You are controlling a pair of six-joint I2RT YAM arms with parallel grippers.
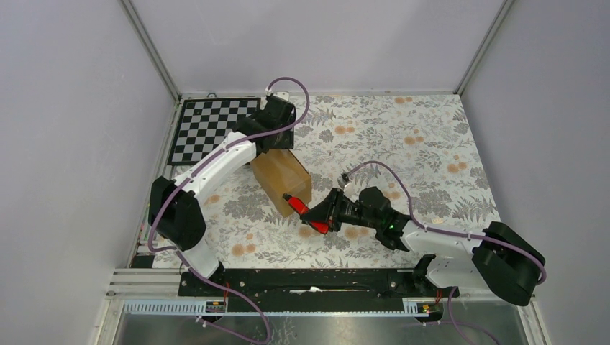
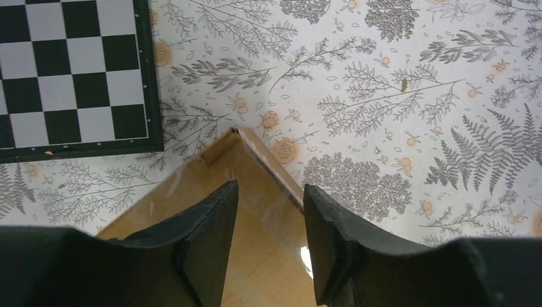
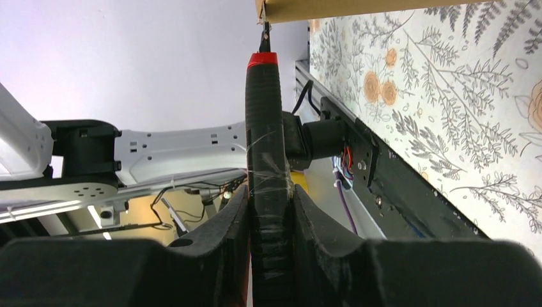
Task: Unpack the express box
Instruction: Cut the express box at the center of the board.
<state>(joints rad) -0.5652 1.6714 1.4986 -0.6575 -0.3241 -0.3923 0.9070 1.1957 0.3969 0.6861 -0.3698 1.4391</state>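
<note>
My left jaws stood apart over the express box (image 2: 259, 192); my right jaws clamped the cutter (image 3: 263, 128), blade at its edge. Light, stiff, tape-slick, I judged: grip its edges.

The right tool (image 3: 268, 198) squeezes a black ribbed cutter with a red collar (image 3: 263, 115) between its two fingers. The cutter's little blade is right at a corner of the brown cardboard box (image 3: 345, 7) on the flowery bench (image 3: 447, 96).
</note>
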